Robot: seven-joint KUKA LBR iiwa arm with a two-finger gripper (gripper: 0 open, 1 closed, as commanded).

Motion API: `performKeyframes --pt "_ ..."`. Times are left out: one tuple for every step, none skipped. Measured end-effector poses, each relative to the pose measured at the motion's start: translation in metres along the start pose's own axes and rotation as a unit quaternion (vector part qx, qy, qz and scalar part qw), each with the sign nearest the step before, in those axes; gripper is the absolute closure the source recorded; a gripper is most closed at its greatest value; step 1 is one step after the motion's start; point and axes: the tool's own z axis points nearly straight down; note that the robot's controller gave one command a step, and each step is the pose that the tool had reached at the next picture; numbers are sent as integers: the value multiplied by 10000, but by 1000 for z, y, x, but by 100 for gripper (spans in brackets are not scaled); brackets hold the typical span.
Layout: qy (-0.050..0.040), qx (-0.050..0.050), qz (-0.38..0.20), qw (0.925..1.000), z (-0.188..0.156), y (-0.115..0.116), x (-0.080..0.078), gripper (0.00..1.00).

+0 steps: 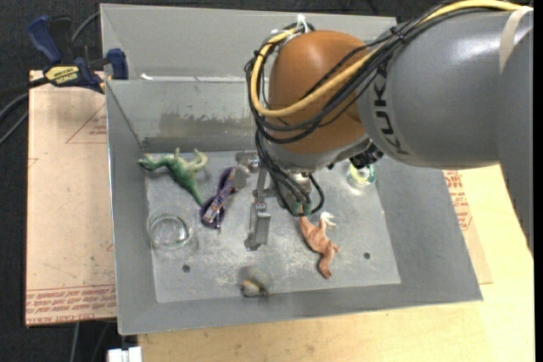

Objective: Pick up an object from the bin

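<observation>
My gripper [257, 231] reaches down under the orange dome to the middle of the bin floor. It stands between a pair of purple sunglasses [218, 198] just to its left and an orange-pink toy animal [319, 240] lying just to its right. I see nothing held in it. A small grey-brown stone [252, 287] lies below it near the bin's front wall.
A green toy dinosaur [177, 165] lies at the back left, and a clear round glass [168, 231] sits at the left front. A small white-and-green thing [361, 175] rests at the back right, partly under the arm.
</observation>
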Motion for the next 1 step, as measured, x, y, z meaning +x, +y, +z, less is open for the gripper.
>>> performKeyframes --pt "-38 -6 20 10000 -5 -1 -2 0"
